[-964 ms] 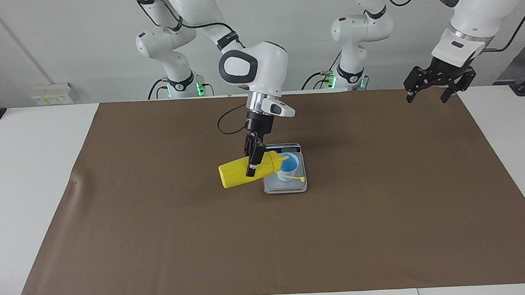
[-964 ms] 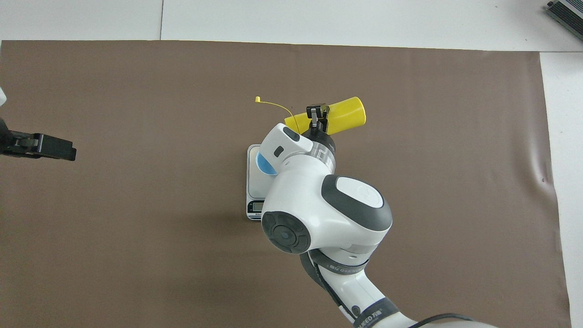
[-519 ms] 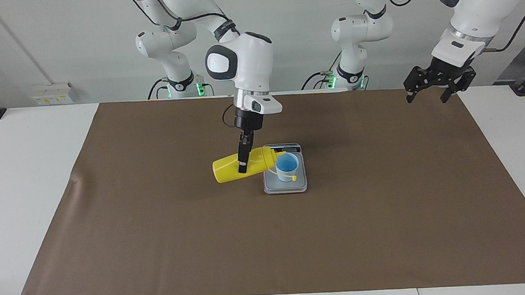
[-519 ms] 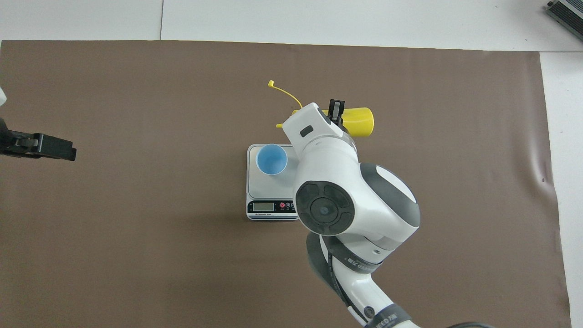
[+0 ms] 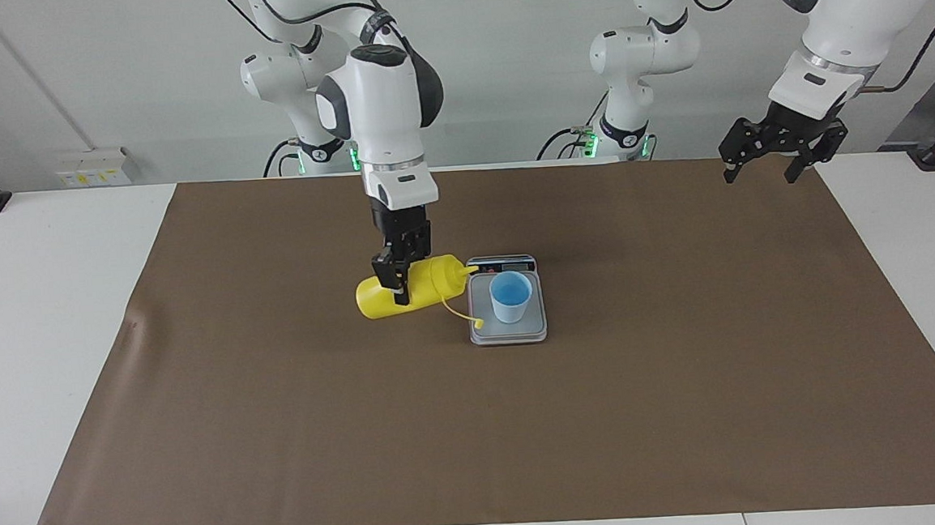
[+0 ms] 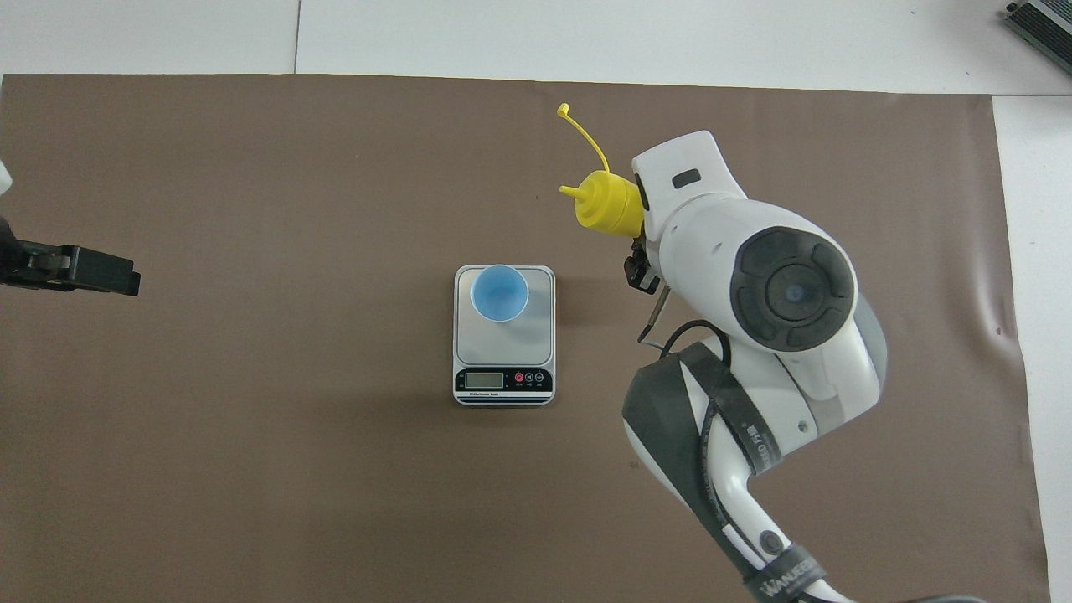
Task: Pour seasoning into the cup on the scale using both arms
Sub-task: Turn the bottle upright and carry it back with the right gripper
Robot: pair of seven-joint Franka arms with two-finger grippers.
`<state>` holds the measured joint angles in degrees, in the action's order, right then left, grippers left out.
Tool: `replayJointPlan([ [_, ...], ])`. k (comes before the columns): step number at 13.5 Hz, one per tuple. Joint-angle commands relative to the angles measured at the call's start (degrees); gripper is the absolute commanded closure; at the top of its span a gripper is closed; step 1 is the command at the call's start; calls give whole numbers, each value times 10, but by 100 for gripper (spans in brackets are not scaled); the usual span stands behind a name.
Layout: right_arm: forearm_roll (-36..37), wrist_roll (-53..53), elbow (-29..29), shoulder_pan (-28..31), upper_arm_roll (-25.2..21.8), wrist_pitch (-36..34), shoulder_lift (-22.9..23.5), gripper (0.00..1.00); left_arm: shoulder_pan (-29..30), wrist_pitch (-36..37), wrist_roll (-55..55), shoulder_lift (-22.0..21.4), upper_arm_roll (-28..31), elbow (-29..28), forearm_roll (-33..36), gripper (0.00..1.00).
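My right gripper (image 5: 398,289) is shut on the seasoning (image 5: 416,291), a yellow squeeze bottle held almost level well above the mat. The bottle is beside the scale (image 5: 509,334), toward the right arm's end. Its nozzle (image 5: 469,270) points across, just past the scale's cup end, and is clear of the cup (image 5: 511,297). The tethered cap (image 5: 479,323) dangles off the bottle. The pale blue cup stands upright on the scale's plate. In the overhead view, the right wrist hides most of the seasoning (image 6: 607,203); the cup (image 6: 499,292) and scale (image 6: 536,335) show fully. My left gripper (image 5: 762,165) waits open above the mat's side edge.
A brown mat (image 5: 283,436) covers most of the white table (image 5: 41,321), with a small crease (image 5: 132,323) near the right arm's end. A grey device (image 6: 1043,21) lies at the table's corner farthest from the robots, at the right arm's end.
The right arm has swung the bottle away from the cup toward its own end of the table. The nozzle has left the cup. The left arm has not moved.
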<state>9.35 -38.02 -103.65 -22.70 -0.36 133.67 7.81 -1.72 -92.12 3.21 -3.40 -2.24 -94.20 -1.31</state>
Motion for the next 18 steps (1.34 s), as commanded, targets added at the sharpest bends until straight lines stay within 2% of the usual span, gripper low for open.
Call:
replayJointPlan([
  [1,-97,-95,-13,42,6,8,-17,100,11,1,5,-12,-5,-12,-6,0],
  [4,-215,-174,-13,80,6,7,-16,100,11,1,5,-12,-5,-12,-6,0],
  [7,-387,-291,-30,133,6,8,-21,100,11,1,5,-12,-5,-12,-6,0],
  [12,-613,-485,-115,222,5,8,-58,100,11,1,5,-12,-5,-12,-6,0],
  [14,-720,-604,-156,252,5,3,-66,100,11,1,5,-12,-5,-12,-6,0],
  [18,-852,-723,-214,268,5,-2,-72,100,11,1,5,-12,-5,-12,-6,0],
])
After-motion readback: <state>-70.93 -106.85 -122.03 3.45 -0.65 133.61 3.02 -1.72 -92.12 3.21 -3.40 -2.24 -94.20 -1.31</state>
